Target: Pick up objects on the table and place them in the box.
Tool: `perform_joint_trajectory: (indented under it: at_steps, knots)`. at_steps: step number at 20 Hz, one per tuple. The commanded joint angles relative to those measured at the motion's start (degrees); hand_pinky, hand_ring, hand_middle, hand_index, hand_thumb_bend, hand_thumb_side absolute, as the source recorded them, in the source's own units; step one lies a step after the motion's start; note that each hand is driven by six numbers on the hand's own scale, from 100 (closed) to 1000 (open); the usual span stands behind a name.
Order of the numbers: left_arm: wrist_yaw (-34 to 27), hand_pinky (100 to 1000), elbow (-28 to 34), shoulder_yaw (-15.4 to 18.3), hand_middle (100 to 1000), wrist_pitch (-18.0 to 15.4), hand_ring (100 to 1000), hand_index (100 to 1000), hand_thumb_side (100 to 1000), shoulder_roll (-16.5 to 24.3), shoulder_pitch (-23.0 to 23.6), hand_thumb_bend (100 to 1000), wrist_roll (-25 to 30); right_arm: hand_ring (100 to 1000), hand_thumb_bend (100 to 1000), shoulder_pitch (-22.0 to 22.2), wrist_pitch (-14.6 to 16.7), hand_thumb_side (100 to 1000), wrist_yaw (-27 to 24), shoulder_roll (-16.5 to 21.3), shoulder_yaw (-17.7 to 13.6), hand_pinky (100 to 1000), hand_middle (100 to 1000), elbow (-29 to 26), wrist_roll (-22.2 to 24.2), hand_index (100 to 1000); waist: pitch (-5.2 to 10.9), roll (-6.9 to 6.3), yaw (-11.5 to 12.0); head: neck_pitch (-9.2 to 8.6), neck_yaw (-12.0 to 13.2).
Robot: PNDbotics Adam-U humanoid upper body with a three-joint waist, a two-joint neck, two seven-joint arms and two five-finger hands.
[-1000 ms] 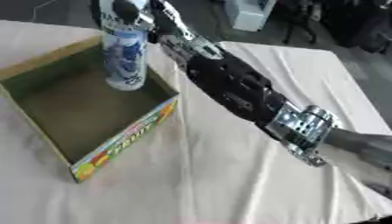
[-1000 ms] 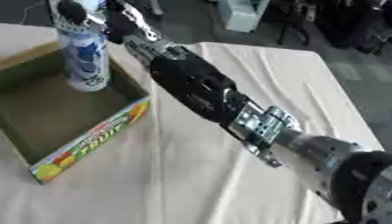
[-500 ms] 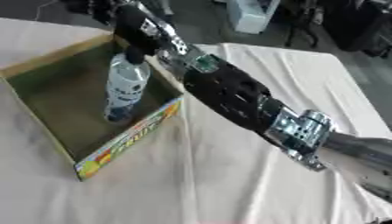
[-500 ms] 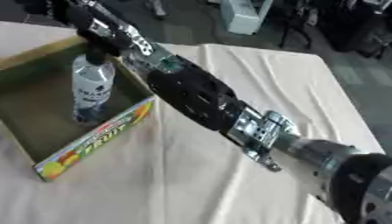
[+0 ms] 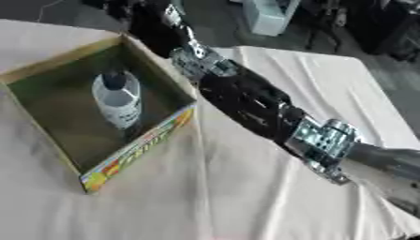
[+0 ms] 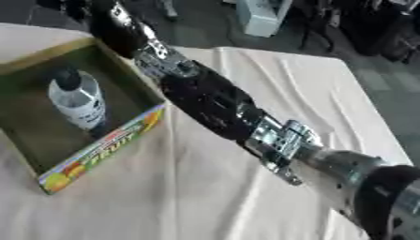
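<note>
A clear bottle (image 5: 117, 99) with a dark cap and a white label is tilted inside the open cardboard box (image 5: 141, 144), near its middle. The box has a colourful printed front wall and sits on the cream-covered table at the left. My right arm (image 5: 246, 101) stretches from the lower right across the box's far right corner towards the upper left. Its hand (image 5: 123, 7) is a dark blur at the top edge, past the box and apart from the bottle. My left hand shows in no view.
The cream tablecloth (image 5: 246, 201) spreads in front of and to the right of the box. Beyond the table's far edge stand a white unit (image 5: 266, 16) on the floor and dark furniture (image 5: 386, 23) at the upper right.
The bottle went down from above the box's far side into the box and now is free. My right hand has let go and drawn back past the far corner.
</note>
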State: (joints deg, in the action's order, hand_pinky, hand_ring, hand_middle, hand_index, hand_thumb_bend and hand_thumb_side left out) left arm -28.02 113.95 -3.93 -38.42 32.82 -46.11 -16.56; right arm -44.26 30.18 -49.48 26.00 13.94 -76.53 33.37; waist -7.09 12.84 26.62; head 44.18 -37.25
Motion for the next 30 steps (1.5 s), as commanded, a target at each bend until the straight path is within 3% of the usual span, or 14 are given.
perform_joint_trajectory:
  at_steps: [1, 5, 8, 11, 15, 19, 20, 21, 22, 23, 24, 25, 26, 30]
  knots:
    - [0.38, 790, 0.64, 0.66, 843, 0.02, 850, 803, 1000, 0.86, 0.09, 176, -0.1, 881, 607, 0.03, 15.51, 782, -7.47, 4.63, -1.94, 922, 911, -6.6, 18.6, 909, 1.26, -1.51, -0.51, -0.06, 0.39]
    - [1.46, 789, 0.64, 0.96, 844, -0.02, 852, 803, 1000, 1.84, 2.72, 176, -0.6, 849, 539, 4.59, 12.57, 820, -21.14, 13.1, -5.2, 863, 889, -19.49, 18.6, 888, 1.87, -2.63, -2.26, -0.06, 1.53]
    - [2.76, 786, 0.64, 1.45, 845, -0.2, 854, 802, 1000, 2.85, 5.37, 176, -1.48, 810, 424, 11.23, 11.48, 839, -30.22, 19.22, -8.98, 770, 855, -28.65, 18.47, 860, 2.27, -3.66, -3.87, -0.06, 2.74]
    - [4.35, 785, 0.64, 1.64, 846, -0.28, 855, 801, 1000, 3.66, 7.75, 175, -2.46, 782, 317, 18.62, 9.13, 844, -35.59, 21.33, -12.8, 719, 816, -35.15, 16.67, 843, 2.7, -4.42, -5.23, -0.06, 3.29]
    - [6.66, 783, 0.64, 1.79, 846, -0.33, 857, 800, 1000, 4.55, 10.67, 175, -3.82, 738, 216, 28.58, 3.5, 851, -35.77, 16.17, -16.97, 643, 764, -37.88, 11.94, 811, 2.95, -5.21, -7.0, -0.06, 4.73]
    - [9.03, 780, 0.64, 1.6, 847, -0.49, 856, 799, 1000, 5.08, 12.78, 173, -4.97, 639, 153, 35.82, -1.95, 848, -30.93, 4.15, -19.68, 530, 671, -38.05, 8.17, 739, 2.67, -5.4, -7.72, -0.06, 6.99]
    - [9.62, 778, 0.64, 1.48, 848, -0.53, 856, 798, 1000, 5.17, 13.34, 172, -5.17, 583, 130, 36.92, -2.63, 851, -29.64, 1.68, -20.17, 466, 623, -38.05, 7.14, 711, 2.46, -5.43, -7.99, -0.06, 7.88]
    - [10.72, 778, 0.64, 1.67, 848, -0.53, 856, 798, 1000, 5.32, 14.05, 172, -5.44, 583, 130, 37.83, -2.96, 851, -28.27, -0.47, -20.64, 466, 623, -38.06, 6.18, 711, 2.28, -5.46, -8.33, -0.06, 8.76]
    - [11.55, 775, 0.64, 1.38, 847, -0.58, 854, 797, 1000, 5.35, 14.82, 171, -5.72, 516, 100, 37.9, -2.01, 871, -27.55, -1.75, -21.19, 388, 573, -38.06, 5.49, 672, 2.14, -5.53, -8.89, -0.06, 9.63]
    - [12.19, 776, 0.64, 1.1, 848, -0.77, 854, 797, 1000, 5.39, 15.44, 172, -5.99, 523, 100, 37.83, -0.46, 871, -27.57, -2.4, -21.4, 398, 578, -38.06, 5.18, 677, 2.06, -5.55, -9.3, -0.06, 10.1]
    - [12.75, 772, 0.64, 0.81, 846, -0.9, 852, 795, 1000, 5.45, 15.99, 171, -6.16, 447, 100, 37.42, 1.44, 876, -28.16, -3.01, -21.72, 298, 509, -38.06, 4.52, 621, 1.95, -5.65, -9.8, -0.06, 10.36]
    - [13.3, 773, 0.64, 0.62, 846, -1.1, 854, 796, 1000, 5.52, 16.51, 171, -6.33, 459, 100, 36.9, 3.42, 877, -28.87, -3.35, -21.94, 313, 516, -38.06, 3.77, 627, 1.84, -5.7, -10.25, -0.06, 10.65]
    - [13.85, 766, 0.64, 0.49, 841, -1.33, 846, 790, 1000, 5.6, 17.01, 171, -6.53, 394, 100, 36.25, 5.13, 878, -29.62, -3.77, -22.06, 234, 468, -38.06, 2.89, 586, 1.72, -5.76, -10.77, -0.06, 11.04]
    - [16.33, 754, 0.64, 0.15, 841, -1.95, 841, 788, 1000, 5.83, 19.1, 170, -7.57, 344, 100, 34.44, 10.57, 858, -31.2, -4.53, -22.22, 171, 419, -38.06, -0.09, 527, 1.29, -5.87, -12.49, -0.06, 12.05]
